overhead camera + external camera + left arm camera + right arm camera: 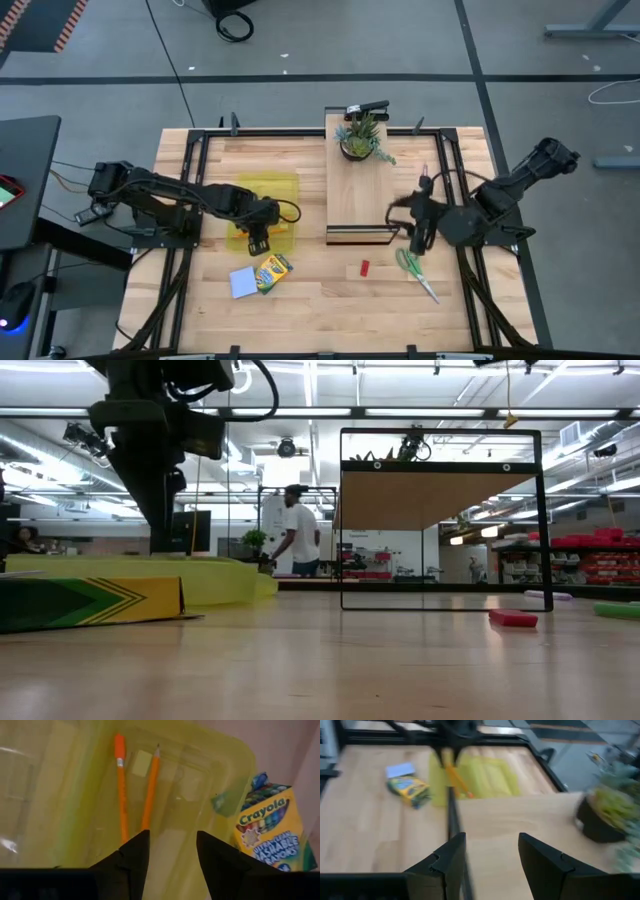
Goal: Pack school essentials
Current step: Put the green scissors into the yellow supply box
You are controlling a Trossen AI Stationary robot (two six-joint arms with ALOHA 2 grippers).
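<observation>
The yellow translucent case (268, 200) lies open at the table's left middle. Two orange pencil-like sticks (150, 785) lie inside it, one with an orange cap (119, 746). My left gripper (258, 238) hangs open over the case's near part, its fingers (131, 857) some way above the sticks' middle. The crayon box (270, 270) and the pale blue notepad (242, 283) lie flat near the case. The red block (365, 268) and the green-handled scissors (415, 272) lie near my right gripper (408, 230), which is open and empty by the raised board's right near corner.
A raised wooden board (365, 195) on a dark frame stands at the table's middle, with the potted plant (362, 138) at its far end. A thin purple pen (548, 595) lies at the right. A person (298, 530) stands in the room beyond the table.
</observation>
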